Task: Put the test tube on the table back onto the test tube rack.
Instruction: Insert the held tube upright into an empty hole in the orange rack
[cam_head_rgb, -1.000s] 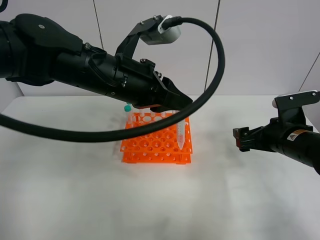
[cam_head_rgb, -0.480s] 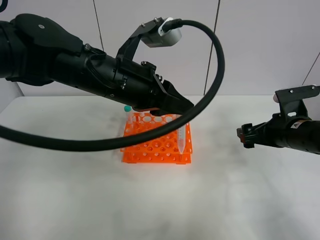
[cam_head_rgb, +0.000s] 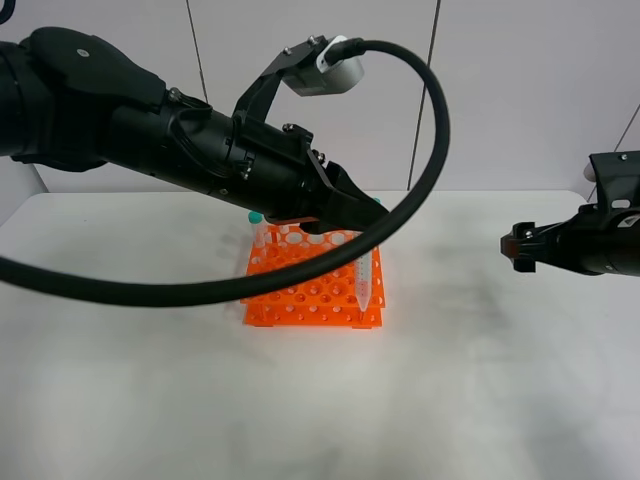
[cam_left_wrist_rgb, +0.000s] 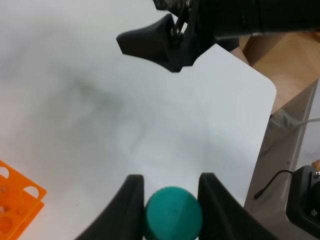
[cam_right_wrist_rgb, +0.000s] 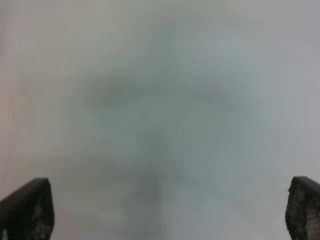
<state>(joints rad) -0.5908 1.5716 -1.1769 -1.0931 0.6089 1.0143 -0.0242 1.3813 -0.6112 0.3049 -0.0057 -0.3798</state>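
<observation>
Tabletop: white matte table (cam_head_rgb: 300, 420) below grey wall panels (cam_head_rgb: 520, 90), seen from the high camera.
Rack: orange test tube rack (cam_head_rgb: 300, 295) stands mid-desk, nearer the far edge than the near one; 1 teal-capped tube (cam_head_rgb: 256, 217) rises at its far left corner.
Test tube: clear test tube (cam_head_rgb: 364, 282) hangs upright, pointed tip down, at the rack's near right corner. Whether the tip has entered a hole cannot be told.
Left gripper: left gripper (cam_head_rgb: 368, 225) reaches from the desk's left side over the rack, its 2 fingers (cam_left_wrist_rgb: 131, 202) narrowed onto the tube's teal cap (cam_left_wrist_rgb: 173, 214).
Right gripper: right gripper (cam_head_rgb: 515, 247) hovers by the desk's right edge, well apart from the rack. Its wrist camera shows 2 fingers (cam_right_wrist_rgb: 25, 210) spread wide over a blurred white surface.
Cable: thick black cable (cam_head_rgb: 440, 120) loops across the left arm (cam_head_rgb: 120, 120).
</observation>
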